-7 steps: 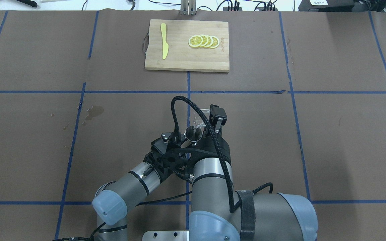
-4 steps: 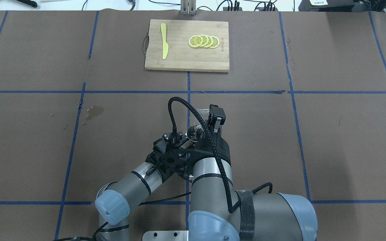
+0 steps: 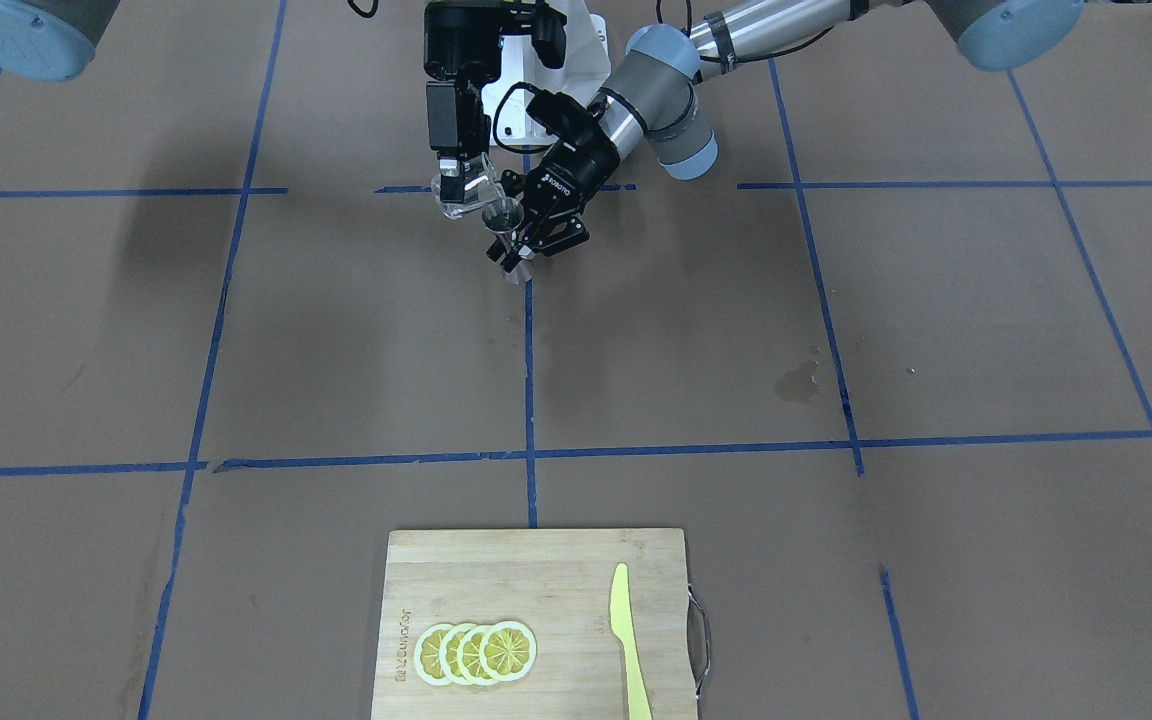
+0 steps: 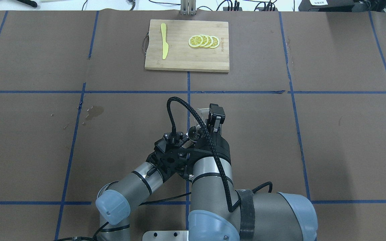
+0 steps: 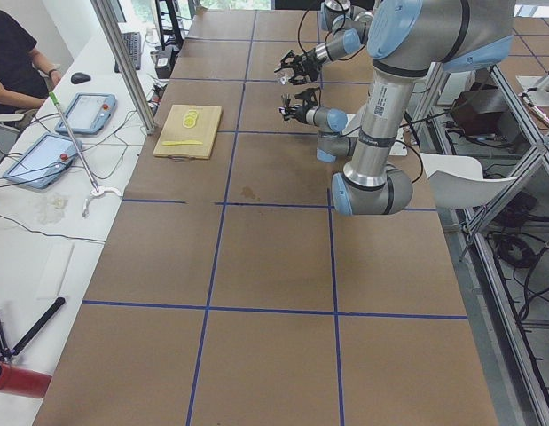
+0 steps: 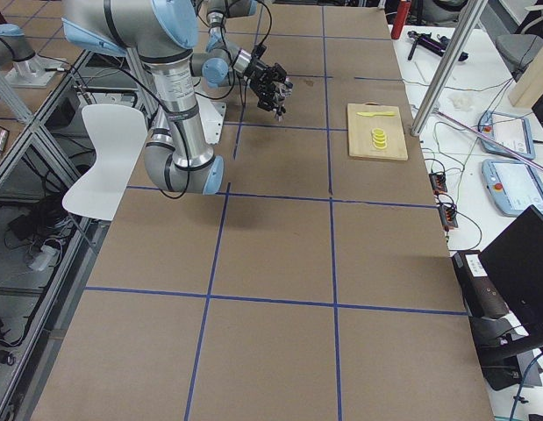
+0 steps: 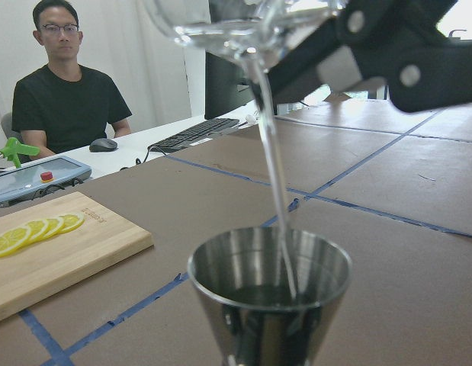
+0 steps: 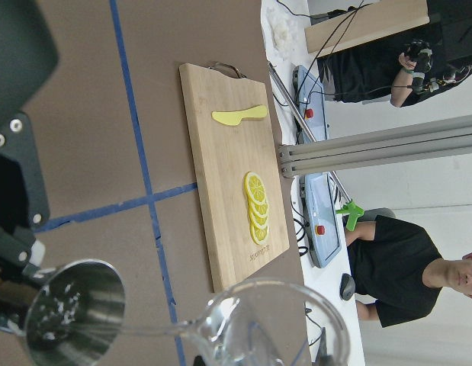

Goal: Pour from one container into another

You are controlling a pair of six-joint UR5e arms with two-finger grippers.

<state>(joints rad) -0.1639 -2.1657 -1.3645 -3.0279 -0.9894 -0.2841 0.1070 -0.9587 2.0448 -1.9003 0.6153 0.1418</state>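
Note:
My right gripper is shut on the small clear glass cup, which is tipped over the steel jigger. My left gripper is shut on the jigger's lower half and holds it upright above the table. In the left wrist view a thin stream of clear liquid runs from the cup's lip into the jigger, where liquid has pooled. The right wrist view shows the cup's rim beside the jigger's mouth. From overhead, cup and jigger sit just ahead of both wrists.
A wooden cutting board with several lemon slices and a yellow plastic knife lies at the table's far side. A wet stain marks the brown paper on the left. A person sits beyond the table at tablets.
The right wrist has stayed in place, keeping the cup tipped over the jigger. The left arm has shifted a little right. Both grips are unchanged.

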